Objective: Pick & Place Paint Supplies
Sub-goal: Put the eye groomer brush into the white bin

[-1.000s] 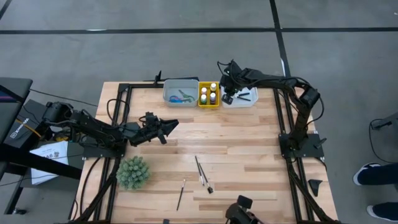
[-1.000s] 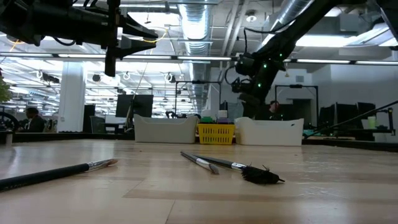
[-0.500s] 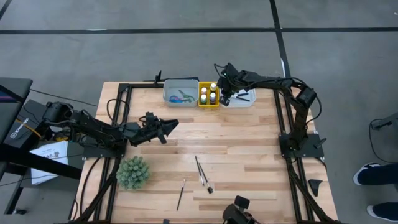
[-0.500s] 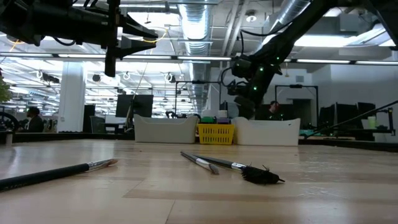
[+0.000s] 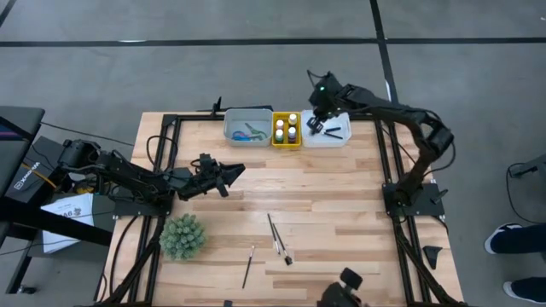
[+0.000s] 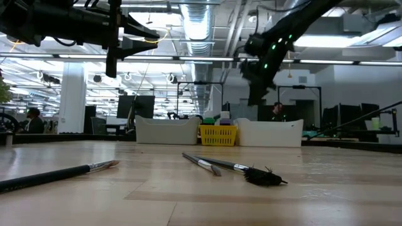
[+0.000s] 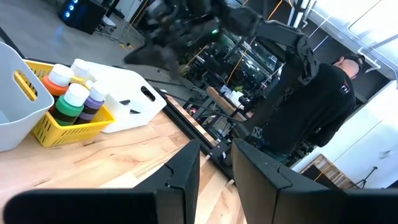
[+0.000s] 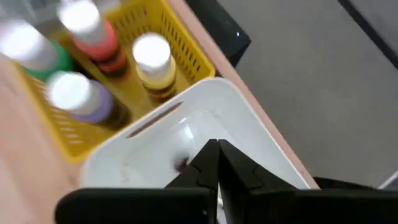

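Wooden table (image 5: 341,213) carries unlabelled paint bottles (image 5: 286,130); no writing legible.

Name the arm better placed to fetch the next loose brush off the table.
Left, probably. The left gripper hangs nearer the brushes, empty, while the right gripper sits shut over the white tray.

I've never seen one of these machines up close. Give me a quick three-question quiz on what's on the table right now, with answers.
1. True or false: the right hand hangs over the white tray.
2. How many brushes lie loose on the table?
A) one B) three C) five
3. Fill in: the paint bottles stand in the ____ tray.

Key: 1 true; 2 B; 3 yellow.
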Controlling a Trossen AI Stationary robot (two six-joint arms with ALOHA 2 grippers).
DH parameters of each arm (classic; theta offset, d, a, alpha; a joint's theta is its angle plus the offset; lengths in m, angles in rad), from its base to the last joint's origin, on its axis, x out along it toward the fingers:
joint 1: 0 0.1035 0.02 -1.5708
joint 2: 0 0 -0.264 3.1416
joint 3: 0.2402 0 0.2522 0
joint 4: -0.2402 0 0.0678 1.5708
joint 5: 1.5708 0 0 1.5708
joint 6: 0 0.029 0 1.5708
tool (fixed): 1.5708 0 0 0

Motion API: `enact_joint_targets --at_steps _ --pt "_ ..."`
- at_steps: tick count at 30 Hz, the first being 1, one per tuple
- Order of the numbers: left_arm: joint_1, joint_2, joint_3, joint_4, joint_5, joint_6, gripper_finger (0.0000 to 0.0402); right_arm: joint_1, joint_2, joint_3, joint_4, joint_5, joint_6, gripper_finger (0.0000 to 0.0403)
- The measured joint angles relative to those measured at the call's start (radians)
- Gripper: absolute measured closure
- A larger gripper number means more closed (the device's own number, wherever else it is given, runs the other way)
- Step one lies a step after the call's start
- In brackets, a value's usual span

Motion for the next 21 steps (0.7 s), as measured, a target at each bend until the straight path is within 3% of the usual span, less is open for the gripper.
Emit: enact_joint_targets --at_steps 9,21 --pt "0.0 0.0 0.0 -0.008 0.0 0.024 0.0314 0.084 -0.182 0.002 -0.183 -0.101 0.208 0.0403" --pt "0.0 0.0 0.0 -0.008 0.008 0.051 0.0314 0.314 -0.282 0.002 -0.254 -0.101 0.463 0.0403"
